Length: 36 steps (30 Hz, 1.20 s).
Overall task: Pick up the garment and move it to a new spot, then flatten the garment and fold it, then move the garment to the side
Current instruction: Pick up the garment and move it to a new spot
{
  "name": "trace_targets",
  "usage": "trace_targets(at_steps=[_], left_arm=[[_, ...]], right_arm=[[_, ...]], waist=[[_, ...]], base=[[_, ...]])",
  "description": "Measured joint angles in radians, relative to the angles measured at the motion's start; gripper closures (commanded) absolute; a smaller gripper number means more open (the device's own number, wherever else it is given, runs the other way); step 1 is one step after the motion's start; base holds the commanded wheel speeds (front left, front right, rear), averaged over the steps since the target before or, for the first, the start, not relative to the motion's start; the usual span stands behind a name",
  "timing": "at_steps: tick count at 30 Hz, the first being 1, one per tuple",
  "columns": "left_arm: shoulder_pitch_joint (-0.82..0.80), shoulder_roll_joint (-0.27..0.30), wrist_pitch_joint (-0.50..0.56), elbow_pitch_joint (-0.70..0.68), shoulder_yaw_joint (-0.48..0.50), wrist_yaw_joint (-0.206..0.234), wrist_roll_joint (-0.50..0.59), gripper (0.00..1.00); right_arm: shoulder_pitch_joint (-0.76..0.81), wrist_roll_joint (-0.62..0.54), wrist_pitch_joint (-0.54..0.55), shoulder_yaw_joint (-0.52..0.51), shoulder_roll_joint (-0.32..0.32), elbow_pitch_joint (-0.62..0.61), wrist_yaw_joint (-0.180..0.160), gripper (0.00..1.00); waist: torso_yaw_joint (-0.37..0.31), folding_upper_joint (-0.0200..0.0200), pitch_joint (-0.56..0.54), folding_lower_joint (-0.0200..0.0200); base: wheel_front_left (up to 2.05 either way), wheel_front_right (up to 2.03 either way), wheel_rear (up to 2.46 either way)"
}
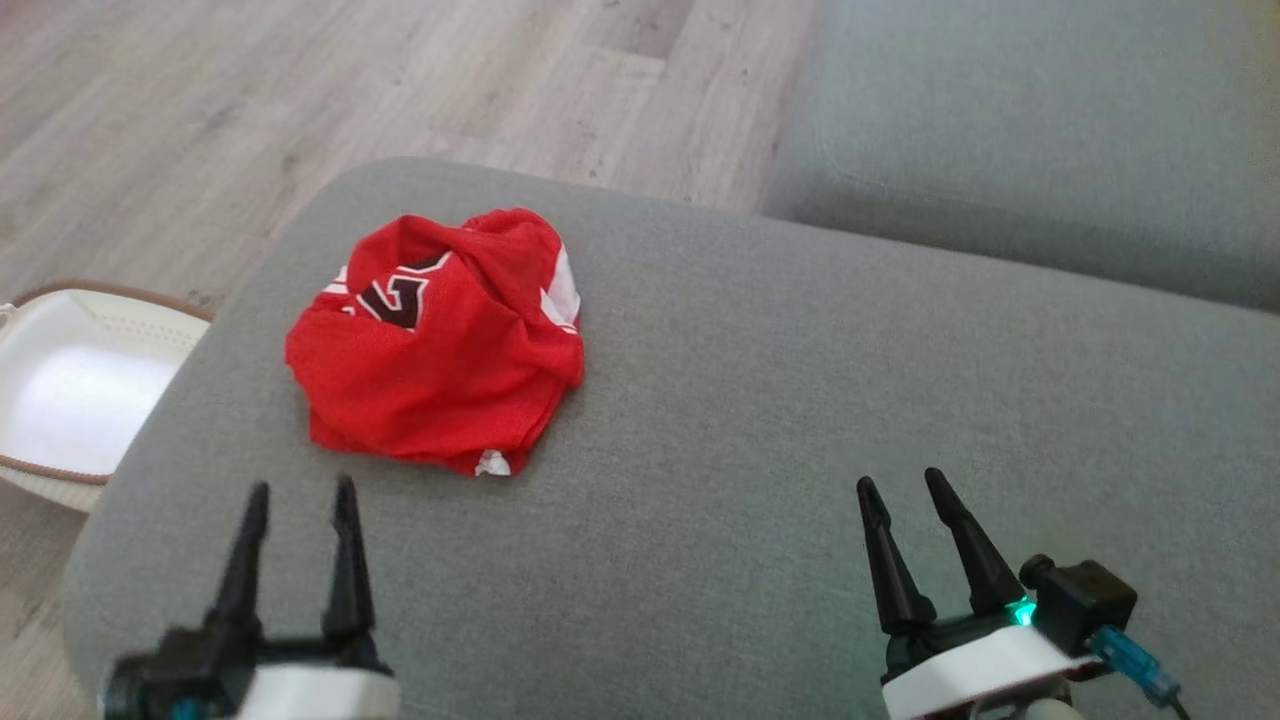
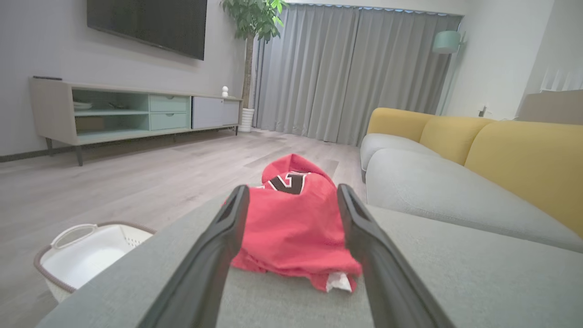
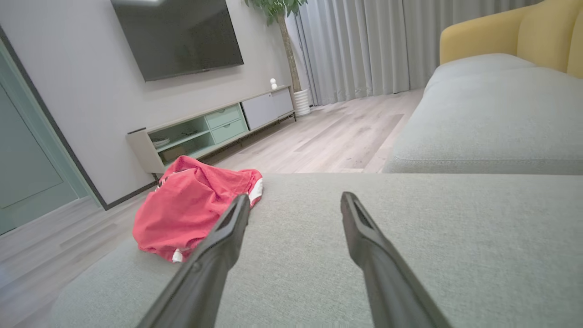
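The garment [image 1: 440, 340] is a red jersey with white trim and a dark number, crumpled in a heap on the left part of a grey sofa cushion [image 1: 760, 420]. My left gripper [image 1: 302, 492] stands open just in front of the heap, clear of the cloth. In the left wrist view the garment [image 2: 291, 228] lies straight ahead between the two dark fingers of my left gripper [image 2: 294, 193]. My right gripper [image 1: 903, 482] is open over bare cushion, well to the right of the garment. In the right wrist view the garment [image 3: 191, 205] lies off to the left of my right gripper [image 3: 295, 200].
A white laundry basket [image 1: 70, 390] with a brown rim stands on the wood floor left of the cushion, also seen as the basket [image 2: 86, 255]. A second grey sofa seat [image 1: 1040, 140] lies beyond at the right. The cushion's rounded edge drops off at left and back.
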Motion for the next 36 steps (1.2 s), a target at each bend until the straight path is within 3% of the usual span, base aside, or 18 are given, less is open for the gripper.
trace_targets(at_steps=[7,11,17,22,30,31,32,36], left_arm=[[-0.233,0.121,0.006,0.154,0.007,-0.035,0.044,0.00],[-0.439,0.201,0.106,0.280,-0.015,-0.052,0.042,0.00],[-0.741,0.317,0.247,0.466,-0.155,-0.059,-0.032,0.00],[-0.887,0.394,0.388,0.628,-0.263,-0.060,-0.094,0.00],[-0.962,0.418,0.527,0.786,-0.372,-0.060,-0.202,0.00],[-0.964,0.418,0.534,0.793,-0.386,-0.060,-0.217,0.44],[-0.964,0.418,0.531,0.794,-0.395,-0.060,-0.231,1.00],[-0.972,0.420,0.484,0.811,-0.413,-0.060,-0.277,1.00]], right_arm=[[-0.012,-0.053,0.000,-0.033,0.000,-0.010,0.000,0.00],[-0.056,-0.092,0.000,-0.071,-0.001,-0.031,0.000,0.00],[-0.127,-0.105,0.000,-0.090,-0.002,-0.042,0.000,0.00],[-0.136,-0.105,0.000,-0.093,-0.002,-0.051,0.000,0.00],[-0.176,-0.112,0.000,-0.105,-0.003,-0.069,0.000,0.00],[-0.176,-0.112,0.000,-0.108,-0.003,-0.070,0.000,0.00],[-0.176,-0.112,0.000,-0.110,-0.003,-0.070,0.000,0.00],[-0.176,-0.112,0.000,-0.116,-0.003,-0.068,0.000,0.00]], waist=[[-0.047,0.0000,0.082,0.0001],[-0.075,0.0000,0.157,0.0003],[-0.121,0.0000,0.276,0.0004],[-0.170,0.0000,0.345,0.0003],[-0.221,0.0000,0.407,0.0003],[-0.223,0.0000,0.409,0.0003],[-0.224,0.0000,0.410,0.0002],[-0.221,0.0000,0.397,0.0000]], base=[[0.00,0.00,0.00],[0.00,0.00,0.00],[0.00,0.00,0.00],[0.00,0.00,0.00],[0.00,0.00,0.00],[0.00,0.00,0.00],[0.00,0.00,0.00],[0.00,0.00,0.00]])
